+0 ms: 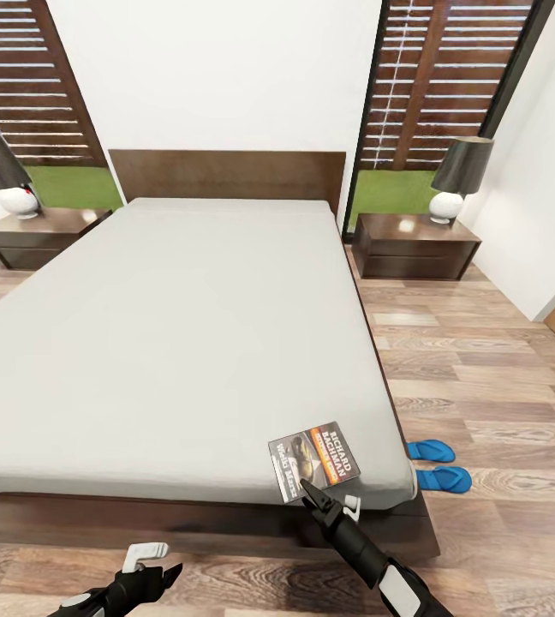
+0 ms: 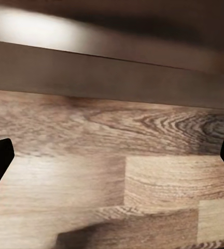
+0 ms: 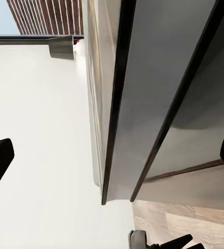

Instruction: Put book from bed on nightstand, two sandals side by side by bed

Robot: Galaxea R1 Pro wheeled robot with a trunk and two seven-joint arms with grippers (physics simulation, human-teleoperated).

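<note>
The book [image 1: 314, 458] lies flat on the pale grey mattress of the bed [image 1: 166, 343], close to its near right corner. My right gripper [image 1: 316, 495] is just in front of that corner, and its dark fingertip reaches the book's near edge. In the right wrist view the gripper [image 3: 112, 161] is open with the book's edge between its fingers. The two sandals [image 1: 430, 450] [image 1: 444, 479] lie on the floor right of that corner, close together. My left gripper [image 1: 162, 566] hangs open and low over the floor before the bed frame [image 2: 112, 72].
One nightstand [image 1: 42, 233] stands left of the headboard and another [image 1: 414, 244] right of it, each with a dark-shaded lamp [image 1: 462, 176] on its top. Wood-plank floor [image 1: 483, 377] runs along the bed's right side to the white wall.
</note>
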